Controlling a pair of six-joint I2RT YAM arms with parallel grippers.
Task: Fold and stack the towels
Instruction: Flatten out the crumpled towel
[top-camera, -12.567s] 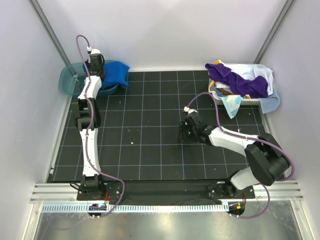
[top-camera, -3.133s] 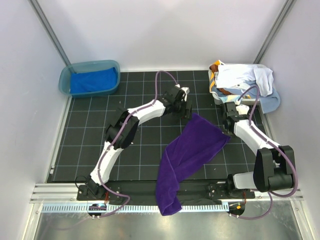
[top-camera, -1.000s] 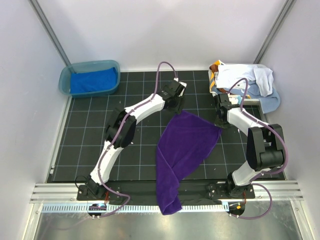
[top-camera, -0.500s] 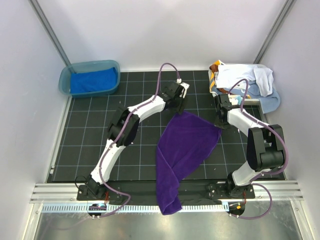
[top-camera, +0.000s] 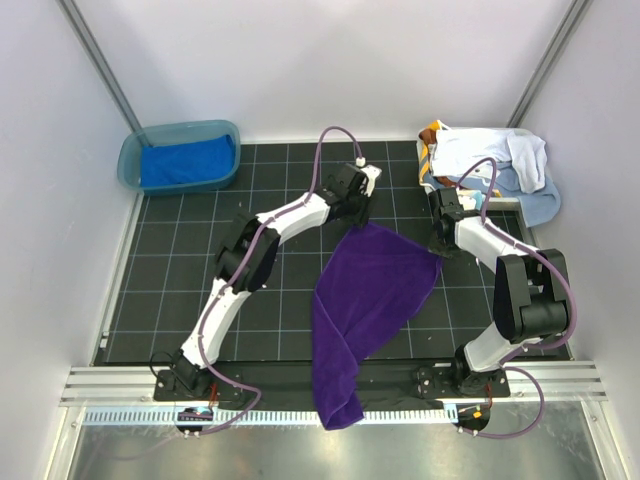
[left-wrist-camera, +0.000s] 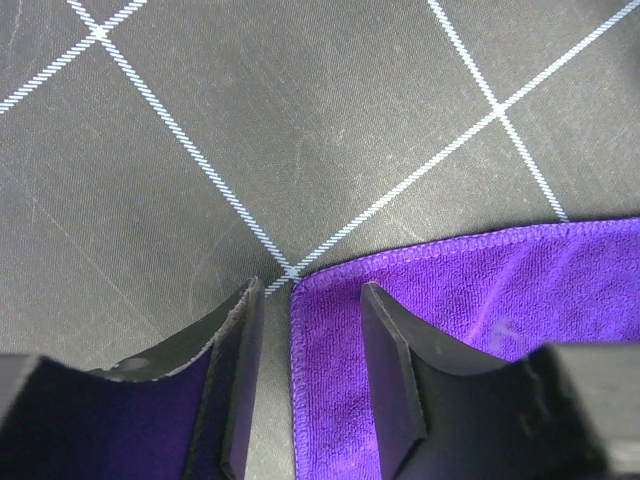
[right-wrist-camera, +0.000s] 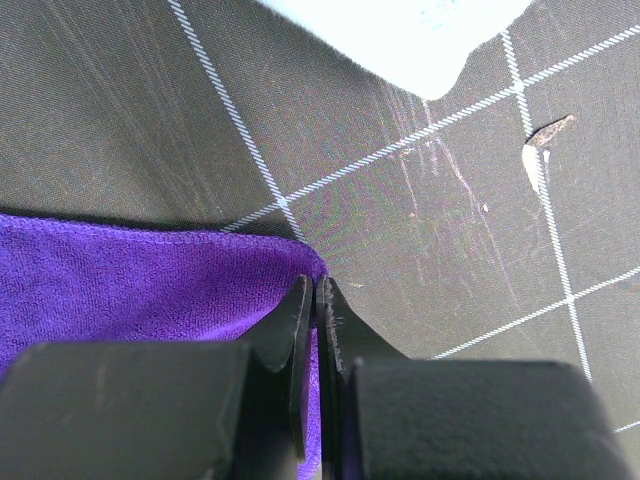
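A deep purple towel (top-camera: 375, 285) lies spread on the black grid mat, and its near end hangs over the table's front edge. My left gripper (top-camera: 357, 212) is at its far left corner. In the left wrist view the left gripper (left-wrist-camera: 312, 290) is open, its fingers straddling the flat purple towel's (left-wrist-camera: 480, 290) hemmed corner. My right gripper (top-camera: 438, 248) is at the right corner. In the right wrist view the right gripper (right-wrist-camera: 312, 285) is shut on the purple towel's (right-wrist-camera: 130, 280) corner. A royal blue towel (top-camera: 180, 163) lies folded in the tub.
The teal tub (top-camera: 131, 160) stands at the back left. At the back right, a pile of white, light blue and orange-brown towels (top-camera: 485, 155) fills the white basket (top-camera: 500, 202). A white object's corner (right-wrist-camera: 400, 40) shows just beyond the right gripper.
My left gripper has moved from the tub to the purple towel's far left corner. The right gripper has moved too, and the towel has gone from the basket pile to the mat.
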